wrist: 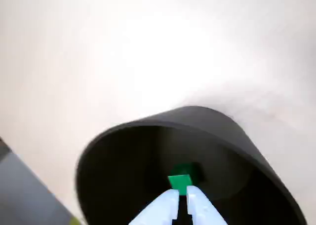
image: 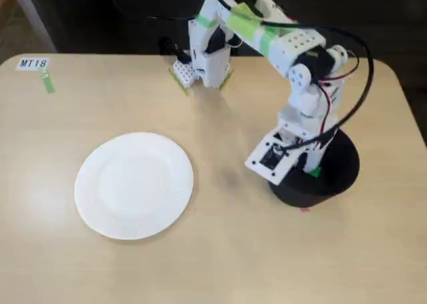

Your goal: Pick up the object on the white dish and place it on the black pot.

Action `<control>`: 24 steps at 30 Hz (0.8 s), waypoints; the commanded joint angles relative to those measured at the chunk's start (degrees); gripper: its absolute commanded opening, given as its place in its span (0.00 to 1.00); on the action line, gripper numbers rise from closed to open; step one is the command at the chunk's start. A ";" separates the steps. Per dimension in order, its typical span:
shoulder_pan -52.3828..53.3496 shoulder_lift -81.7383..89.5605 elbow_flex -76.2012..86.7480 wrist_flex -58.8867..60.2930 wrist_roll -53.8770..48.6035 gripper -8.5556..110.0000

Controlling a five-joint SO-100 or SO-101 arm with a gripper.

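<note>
The white dish (image: 133, 185) lies left of centre in the fixed view with nothing on it. The black pot (image: 330, 181) stands at the right; in the wrist view its dark inside (wrist: 128, 175) fills the lower half. My gripper (image: 308, 169) hangs over the pot's mouth. In the wrist view the gripper (wrist: 181, 199) has its two pale fingers nearly together on a small green block (wrist: 180, 180) held at their tips inside the pot's rim. A bit of the green block (image: 314, 173) shows beside the fingers in the fixed view.
The arm's base (image: 207, 57) stands at the table's far edge. A label reading MT18 (image: 33, 63) and a green tape strip (image: 47, 84) are at the far left corner. The table's right edge runs close to the pot.
</note>
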 commanded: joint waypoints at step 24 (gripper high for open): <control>26.02 86.04 63.02 -1.93 8.88 0.07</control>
